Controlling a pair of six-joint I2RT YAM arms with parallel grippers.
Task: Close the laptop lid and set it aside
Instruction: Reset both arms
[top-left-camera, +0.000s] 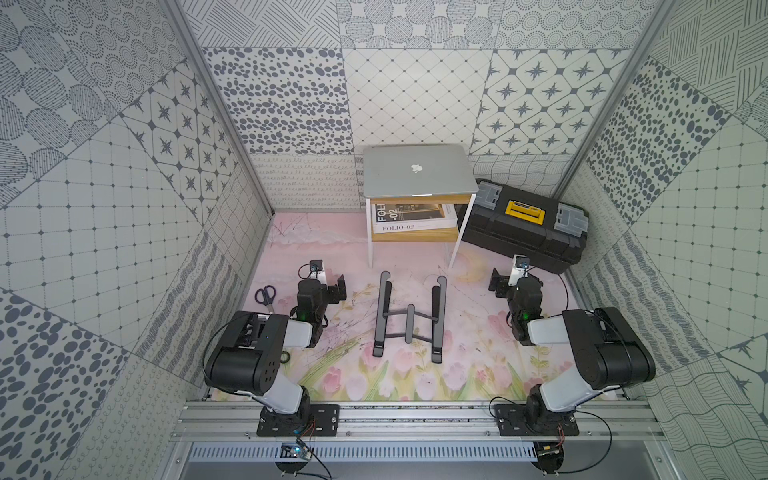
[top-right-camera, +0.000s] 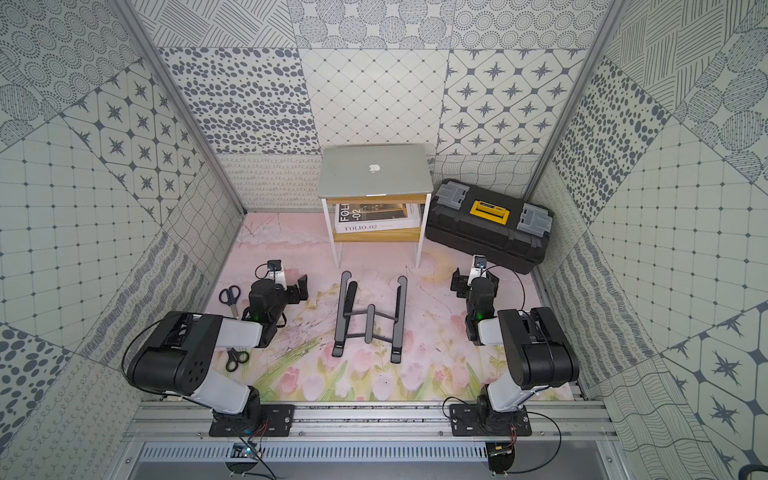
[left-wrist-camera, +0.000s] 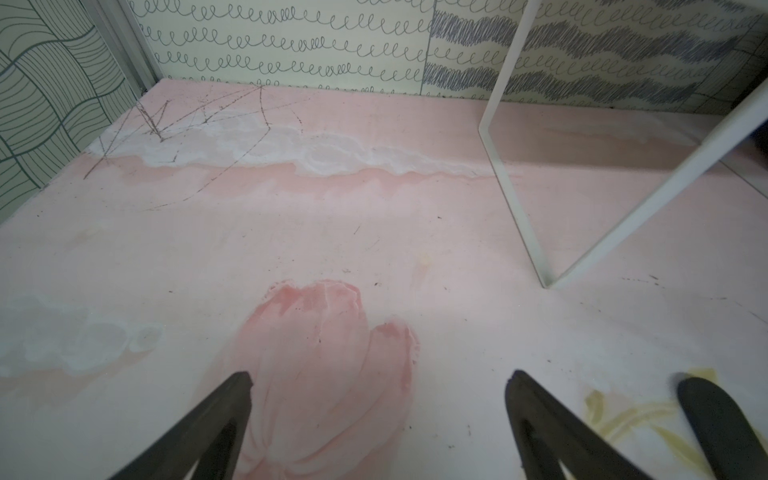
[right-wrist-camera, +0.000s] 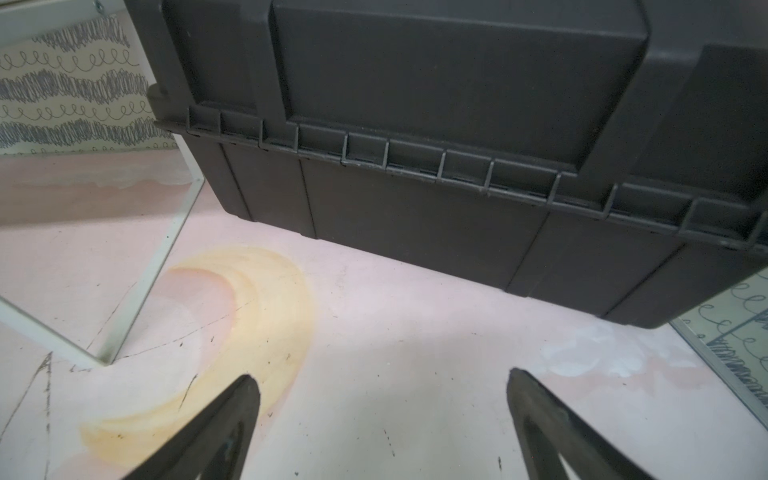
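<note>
Laptop (top-left-camera: 419, 172): lay shut on top of the small shelf unit (top-left-camera: 415, 238) at the back of the table (top-left-camera: 328, 257).
Laptop lid (top-right-camera: 374, 176): was down flat, logo facing up.
Left fingers (left-wrist-camera: 235, 395): were spread wide, empty, over the table left of the folding stand (top-left-camera: 409, 318).
Right fingers (right-wrist-camera: 237, 399): were spread wide, empty, near the black toolbox (top-left-camera: 523, 239).

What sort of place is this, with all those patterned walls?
Probably a robot test booth staged like a home office: left arm and right arm bolted to a metal rail, patterned wall panels boxing in a flower-printed table, a closed laptop as prop.
</note>
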